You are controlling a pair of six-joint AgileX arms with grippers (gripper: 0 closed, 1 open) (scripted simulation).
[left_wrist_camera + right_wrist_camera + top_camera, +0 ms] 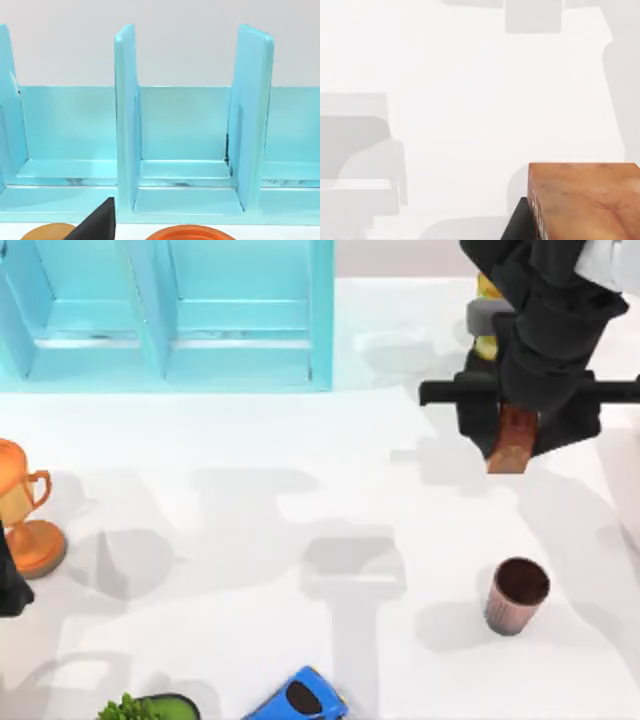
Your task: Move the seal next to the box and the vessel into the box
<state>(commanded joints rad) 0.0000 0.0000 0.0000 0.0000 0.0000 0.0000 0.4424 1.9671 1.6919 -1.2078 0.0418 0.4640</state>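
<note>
The right gripper point(512, 445) is hanging over the upper right of the top view, its jaws closed on the seal point(513, 440), a reddish-brown mottled block that is sticking out below the black fingers and sitting raised above the white desk point(300, 440). In the right wrist view the seal point(585, 200) is showing as an orange-brown block at the lower right of the frame, with a black finger point(517, 222) pressing against its side and the bare desk point(470, 100) spreading out beneath it.

The cup point(517, 596), ribbed and pinkish-brown with a dark inside, is standing upright on the desk in the lower right of the top view, well apart from the gripper and below it in the frame.

The blue box point(170, 315) is lying in the upper left of the top view, split into compartments by upright dividers. The left wrist view is facing those compartments of the box point(185, 130) straight on.

The left arm point(12, 585) is resting at the left edge of the top view, just beside an orange-bronze trophy point(25, 515); I cannot tell whether its jaws are open or closed.

A blue toy car point(298, 698) and a green plant point(130, 708) are sitting along the bottom edge of the top view.
</note>
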